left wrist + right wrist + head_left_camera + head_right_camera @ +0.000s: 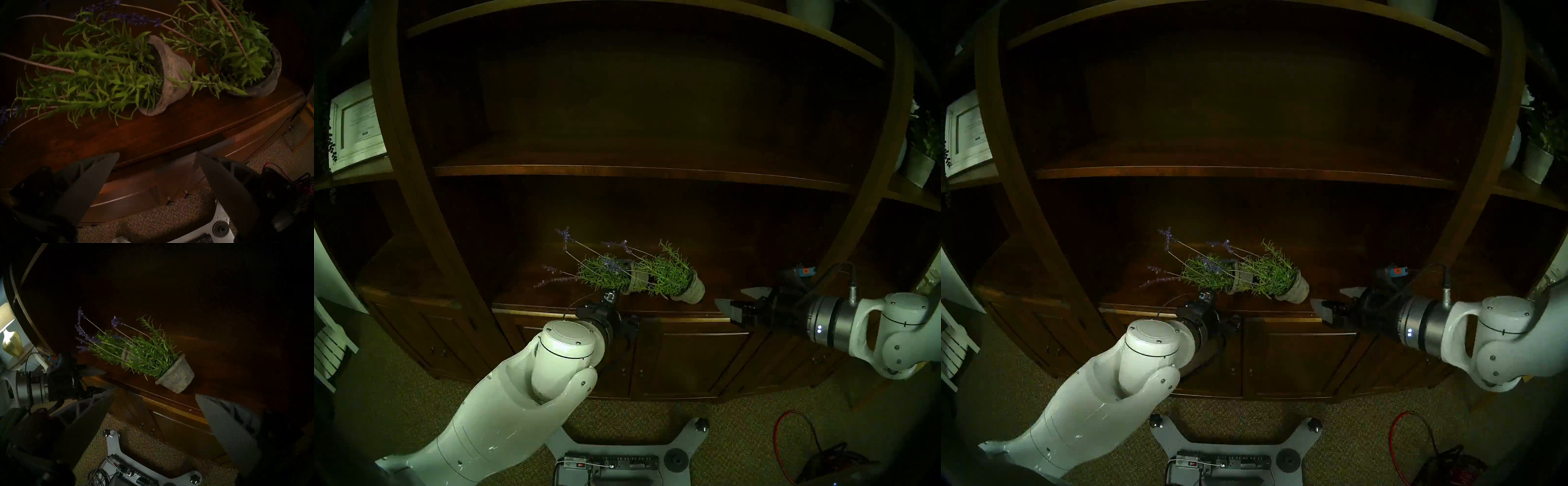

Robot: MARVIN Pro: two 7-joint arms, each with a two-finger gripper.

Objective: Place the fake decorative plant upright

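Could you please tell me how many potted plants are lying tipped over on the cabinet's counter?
2, both on their sides on the counter: the left potted plant near the left hand, and the right potted plant just beside it. None seem hidden.

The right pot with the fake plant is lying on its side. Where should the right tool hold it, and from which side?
Grip the right pot across its bare grey wall, coming in from the right with the open right tool. The pot's base points that way, while the foliage spills leftward over the left pot.

A white picture frame [356, 127] leans on a side shelf [358, 171]. A yellow lamp [12, 343] glows. A red cable [789, 441] lies on the carpet [398, 380].
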